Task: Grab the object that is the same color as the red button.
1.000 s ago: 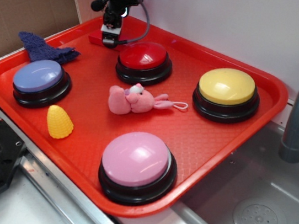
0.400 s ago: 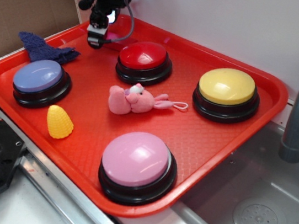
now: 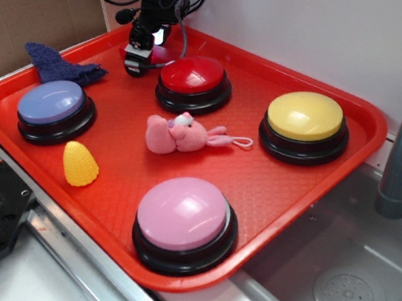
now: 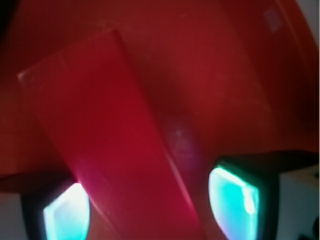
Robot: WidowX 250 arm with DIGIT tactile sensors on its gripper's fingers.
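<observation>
Hand [image 3: 136, 66] at the far left corner of the red tray [image 3: 316, 182], fingers [image 4: 67, 210] spread either side of the small red block [image 4: 110, 135], which runs between them; just right sits the red button [image 3: 193, 74].

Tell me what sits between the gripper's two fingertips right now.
The red block runs down between the fingertips of the gripper, seen in the wrist view. Whether they touch it is unclear.
</observation>
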